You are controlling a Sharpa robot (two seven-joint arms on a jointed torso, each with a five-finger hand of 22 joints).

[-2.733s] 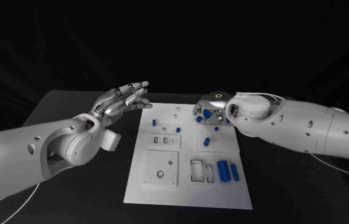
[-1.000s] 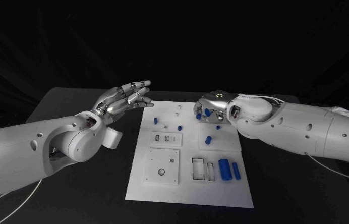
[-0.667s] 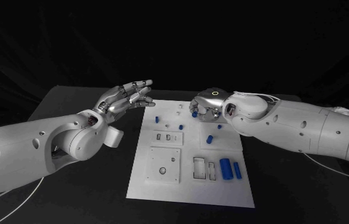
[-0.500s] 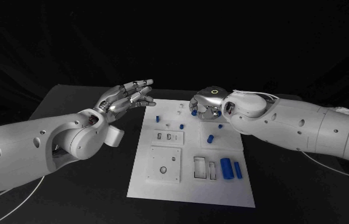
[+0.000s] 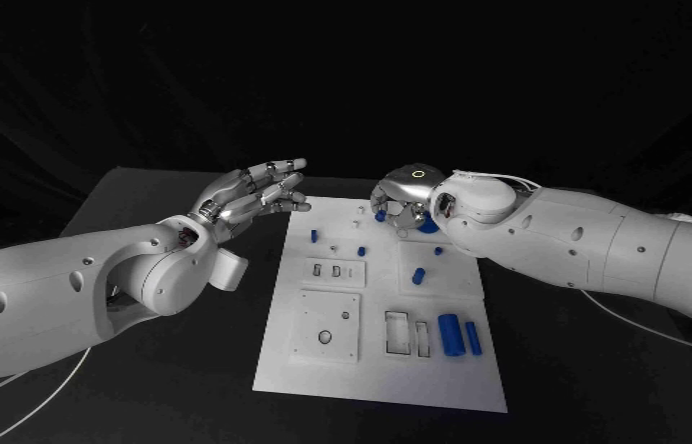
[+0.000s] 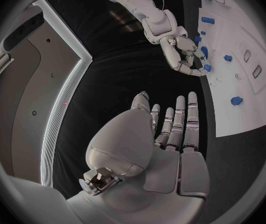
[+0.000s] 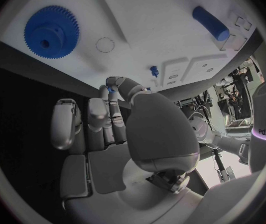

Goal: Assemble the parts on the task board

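The white task board [image 5: 378, 374] lies in the middle of the table. My right hand [image 5: 404, 197] hovers over its far end and pinches a small blue part [image 7: 111, 89] between thumb and a finger; in the head view that part [image 5: 381, 216] shows just under the hand. A blue gear [image 7: 51, 32] lies flat on the board beside the hand, with a blue cylinder [image 7: 210, 22] and a small blue peg [image 7: 153, 70] farther off. My left hand [image 5: 260, 192] floats left of the board's far corner, fingers spread, holding nothing. The left wrist view shows the right hand [image 6: 183, 52] at the board's edge [image 6: 245, 114].
Small blue pegs [image 5: 312, 234] [image 5: 361, 251] [image 5: 438, 252] stand on the far half of the board. A short blue piece [image 5: 418, 276] lies mid-board, and two blue cylinders [image 5: 450, 334] lie near the right edge beside slotted plates [image 5: 326, 326]. Black table [image 5: 173, 384] surrounds it.
My right hand has shifted left and a little farther along the board's far end, carrying the small blue part. The left hand has stayed in place, open.
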